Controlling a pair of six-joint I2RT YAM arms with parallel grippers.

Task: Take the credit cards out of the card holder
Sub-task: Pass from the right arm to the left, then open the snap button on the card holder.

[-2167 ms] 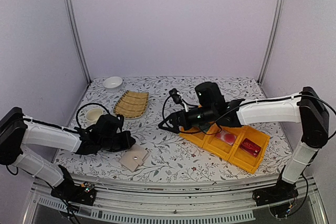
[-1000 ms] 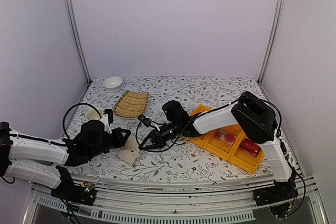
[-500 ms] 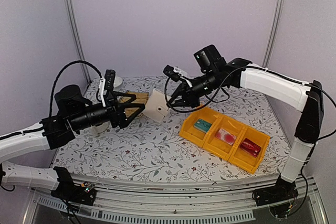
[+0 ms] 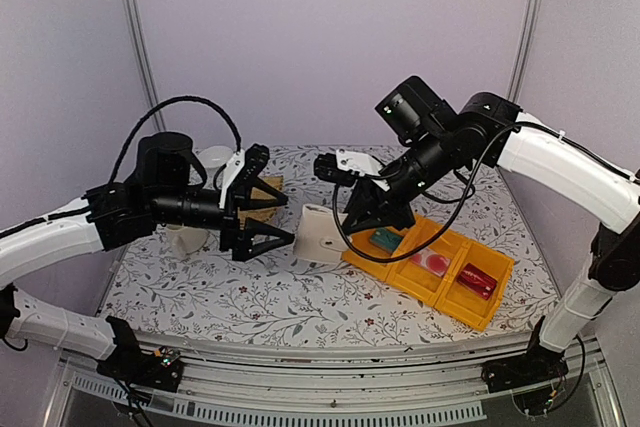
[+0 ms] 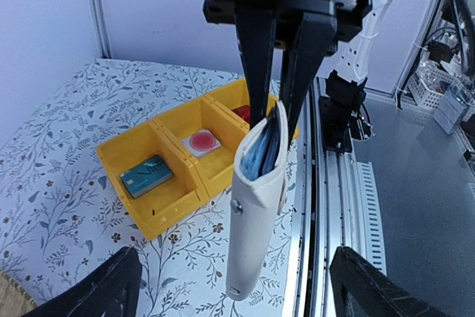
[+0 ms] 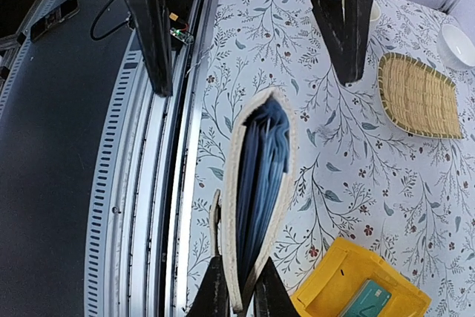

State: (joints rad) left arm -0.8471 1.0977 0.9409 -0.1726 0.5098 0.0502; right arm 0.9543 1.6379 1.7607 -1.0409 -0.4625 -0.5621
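Note:
The beige card holder (image 4: 321,235) hangs in the air over the table, and my right gripper (image 4: 346,217) is shut on its upper edge. Its grey-blue pockets (image 6: 261,176) gape slightly. My left gripper (image 4: 266,221) faces it from the left, open, with the holder (image 5: 257,206) between its wide-spread fingers (image 5: 111,287) and not touched. The right gripper's (image 6: 239,292) thin fingers pinch both leather flaps together. A teal credit card (image 4: 385,239) lies in the first compartment of the yellow tray (image 4: 497,299). A whitish card with a red circle (image 4: 430,260) lies in the middle one.
A red item (image 4: 478,280) fills the tray's third compartment. A woven bamboo mat (image 6: 419,94), a white bowl (image 6: 456,35) and a cream cup (image 4: 183,241) sit at the back left. The metal front rail (image 4: 330,387) runs along the near edge.
The left gripper has opened from shut. The left gripper has lifted the card holder off the table and passed it to the right gripper. It now hangs higher and further right, near the tray, and the left gripper has followed it.

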